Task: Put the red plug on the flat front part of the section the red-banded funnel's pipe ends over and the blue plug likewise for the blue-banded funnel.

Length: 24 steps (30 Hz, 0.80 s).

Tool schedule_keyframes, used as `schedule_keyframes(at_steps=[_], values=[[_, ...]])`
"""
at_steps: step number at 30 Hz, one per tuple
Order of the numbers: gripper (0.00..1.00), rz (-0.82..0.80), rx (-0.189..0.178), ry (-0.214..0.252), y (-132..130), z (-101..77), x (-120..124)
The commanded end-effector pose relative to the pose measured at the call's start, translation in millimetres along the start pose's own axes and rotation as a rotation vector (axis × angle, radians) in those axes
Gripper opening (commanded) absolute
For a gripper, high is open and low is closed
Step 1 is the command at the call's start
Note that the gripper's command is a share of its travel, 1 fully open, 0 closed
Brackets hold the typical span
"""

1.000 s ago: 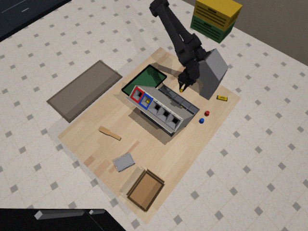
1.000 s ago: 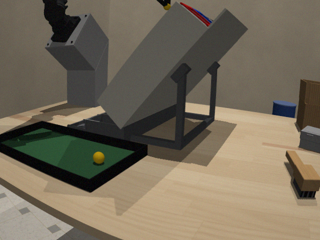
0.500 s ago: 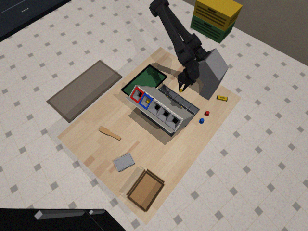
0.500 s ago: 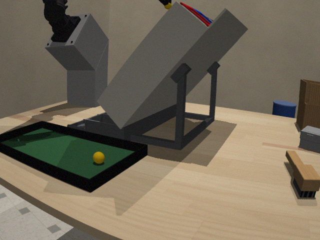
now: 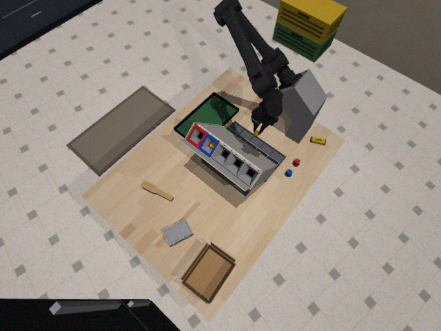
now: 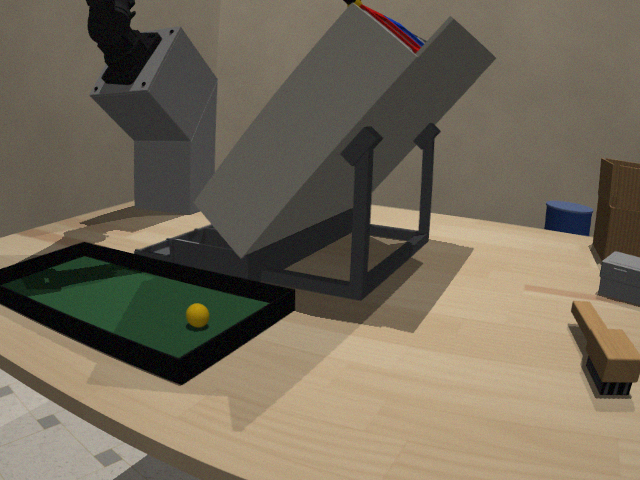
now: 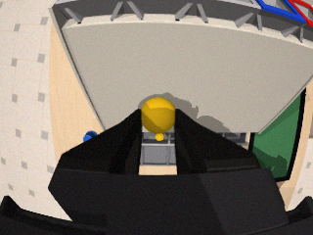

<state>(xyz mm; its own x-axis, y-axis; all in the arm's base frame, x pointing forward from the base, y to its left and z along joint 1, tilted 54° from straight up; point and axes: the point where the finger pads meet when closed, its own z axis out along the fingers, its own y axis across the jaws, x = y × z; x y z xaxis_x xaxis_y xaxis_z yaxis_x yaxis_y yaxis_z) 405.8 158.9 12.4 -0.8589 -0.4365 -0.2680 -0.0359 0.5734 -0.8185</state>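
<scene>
My gripper [image 5: 257,130] is shut on a yellow marble [image 5: 255,133], which fills the fingertips in the wrist view [image 7: 157,114]. It hangs over the row of dark catch sections [image 5: 258,142], beside the grey sloped cover [image 5: 232,148]. A second marble [image 7: 159,137] lies in a section below. The red-banded funnel [image 5: 196,136] looks empty. The blue-banded funnel [image 5: 208,145] has a marble [image 5: 212,145] sitting in it. The red plug [image 5: 295,162] and blue plug [image 5: 288,173] stand on the board to the right. Another marble [image 6: 197,314] lies in the green tray [image 6: 134,304].
The arm's grey pedestal [image 5: 302,105] stands right behind the gripper. A small yellow block [image 5: 318,140] lies beside it. A wooden brush [image 5: 157,190], a grey box [image 5: 177,232] and an open cardboard box [image 5: 208,271] are toward the front. Yellow and green crates [image 5: 309,25] stand at the back.
</scene>
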Motion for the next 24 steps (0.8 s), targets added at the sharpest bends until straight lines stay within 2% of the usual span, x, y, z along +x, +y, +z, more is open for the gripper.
schedule_keyframes(at_steps=[1,9,24], values=[[0.00,0.035,-0.011,-0.022,-2,13.0,-56],[0.00,0.033,-0.010,-0.021,-5,47.2,-120],[0.00,0.054,-0.004,-0.006,-4,53.9,-138]])
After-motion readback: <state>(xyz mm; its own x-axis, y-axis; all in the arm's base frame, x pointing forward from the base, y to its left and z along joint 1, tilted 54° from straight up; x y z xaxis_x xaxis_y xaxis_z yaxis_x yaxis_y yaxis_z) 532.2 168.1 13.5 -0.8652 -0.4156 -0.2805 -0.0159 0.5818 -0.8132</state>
